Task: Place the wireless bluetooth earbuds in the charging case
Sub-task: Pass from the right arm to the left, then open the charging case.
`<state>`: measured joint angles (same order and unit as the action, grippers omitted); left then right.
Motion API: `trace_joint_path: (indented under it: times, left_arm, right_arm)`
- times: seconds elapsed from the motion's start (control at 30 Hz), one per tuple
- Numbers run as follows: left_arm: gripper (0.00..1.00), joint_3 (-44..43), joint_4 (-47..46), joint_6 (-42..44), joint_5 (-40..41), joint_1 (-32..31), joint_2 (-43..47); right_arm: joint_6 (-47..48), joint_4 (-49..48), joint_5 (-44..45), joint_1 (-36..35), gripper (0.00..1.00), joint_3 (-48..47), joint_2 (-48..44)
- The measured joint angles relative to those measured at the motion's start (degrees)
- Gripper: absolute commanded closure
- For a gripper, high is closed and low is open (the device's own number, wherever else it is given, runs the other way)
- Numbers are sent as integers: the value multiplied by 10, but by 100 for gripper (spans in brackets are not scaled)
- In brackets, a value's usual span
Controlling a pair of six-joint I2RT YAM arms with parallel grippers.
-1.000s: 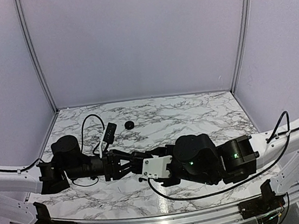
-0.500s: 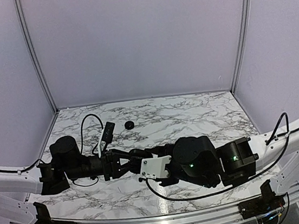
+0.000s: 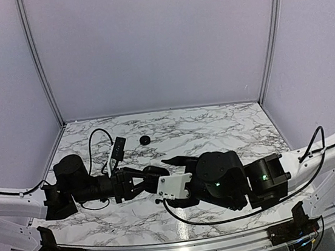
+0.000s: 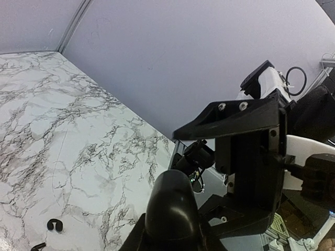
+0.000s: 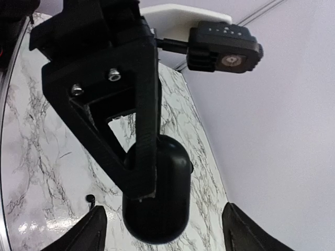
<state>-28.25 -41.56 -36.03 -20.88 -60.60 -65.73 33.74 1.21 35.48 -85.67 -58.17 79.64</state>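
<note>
1. Left gripper (image 3: 154, 175) — clamped on the case (image 5: 157, 209), a smooth black oval held above the table (image 3: 229, 127), with one finger crossing its upper half.
2. Right gripper (image 5: 166, 232) — fingers spread wide on either side of the case, touching nothing.
3. Case: likely light, rigid and slick-shelled; best gripped across its narrow sides, leaving the lid free.
4. Earbuds (image 4: 54, 225) — tiny black pieces lying on the marble, well apart from the case. Probably feather-light, hard, glossy and prone to skitter; best pinched across the body with the fingertips only.
</note>
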Motion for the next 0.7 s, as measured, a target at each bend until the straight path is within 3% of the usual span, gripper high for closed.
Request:
trace_joint_path:
  times: [0.2, 0.37, 0.7]
  left_arm:
    - [85, 35, -2, 40, 6, 0, 30]
    - [85, 62, -3, 107, 4, 0, 81]
    - [88, 80, -6, 205, 1, -2, 130]
  right_arm:
    - [-38, -3, -82, 12, 12, 15, -70]
    - [-98, -3, -175, 64, 12, 14, -123]
    - [-210, 21, -304, 89, 13, -33, -70]
